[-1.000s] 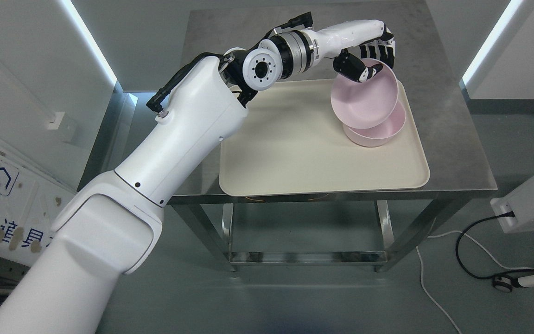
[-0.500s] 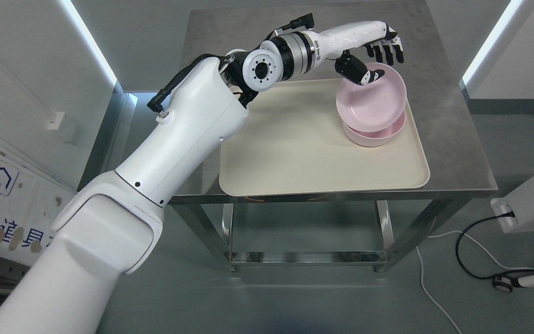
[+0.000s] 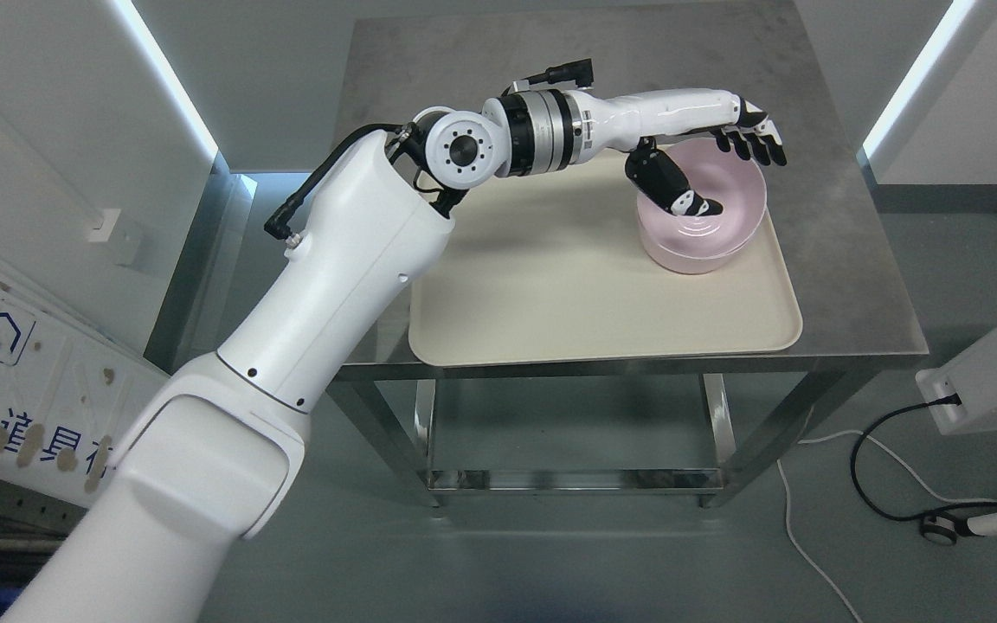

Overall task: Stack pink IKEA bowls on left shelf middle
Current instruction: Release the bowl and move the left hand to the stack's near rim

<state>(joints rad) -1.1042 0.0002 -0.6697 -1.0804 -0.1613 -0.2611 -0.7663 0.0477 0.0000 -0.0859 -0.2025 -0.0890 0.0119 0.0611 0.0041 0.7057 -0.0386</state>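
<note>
Two pink bowls (image 3: pixel 702 221) sit nested one inside the other at the far right of a cream tray (image 3: pixel 550 294), the upper bowl seated level in the lower, the stack close to the tray's right rim. Head view, item by item. Tray: rectangular, rounded corners, lying flat on a steel table (image 3: pixel 845 260), its near edge close to the table's front edge; the rest of its surface is bare. Table: brushed metal top, metal legs, a low crossbar beneath. Left arm: white, enters from the lower left, runs up across the table's left side and bends at a round joint toward the bowls. Left hand (image 3: pixel 719 160): released, grasping nothing; the four dark fingers (image 3: pixel 758 145) are spread and extended over the far rim of the upper bowl, while the thumb (image 3: pixel 680 192) reaches down inside the bowl's hollow; whether the thumb tip touches the inner wall cannot be told. Right arm: not seen. Floor, right side: a white box (image 3: pixel 996 372) with a black cable (image 3: pixel 875 467) plugged in, and a white cable (image 3: pixel 797 528) trailing beside the table leg. Left edge: a white printed board (image 3: pixel 5 363) with blue markings, leaning against the wall.
</note>
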